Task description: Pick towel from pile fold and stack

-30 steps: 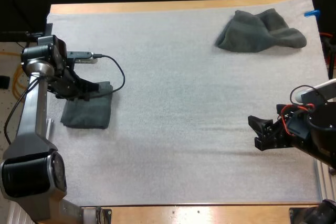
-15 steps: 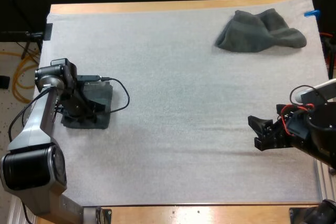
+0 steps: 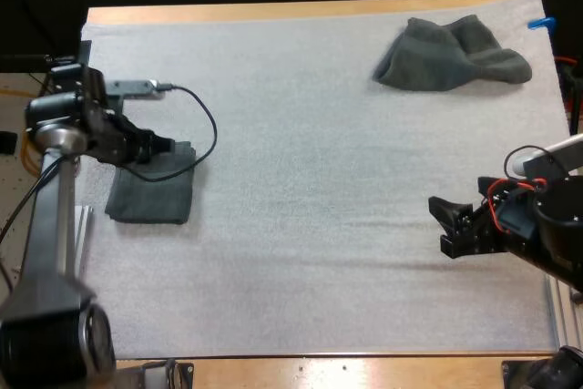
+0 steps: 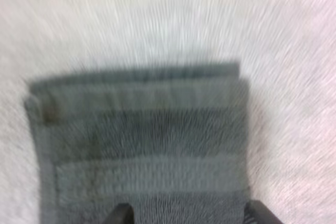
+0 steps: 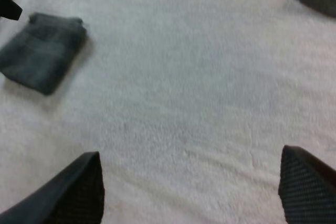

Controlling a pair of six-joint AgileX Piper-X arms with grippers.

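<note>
Folded towel [image 3: 153, 196] lies flat just beneath the left gripper [image 3: 162, 146], whose fingers are spread and released. Pinching here could drag the fold open. Its wrist view brings out layered hems that the high view flattens. The right gripper [image 3: 453, 225], also released, has the crumpled towel [image 3: 451, 54] well beyond it.

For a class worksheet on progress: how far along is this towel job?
Done: one folded towel lies on the mat, left side. In hand: nothing; the left end effector hovers open over it, the right end effector open over bare mat. Left: the crumpled towel, far right.
</note>
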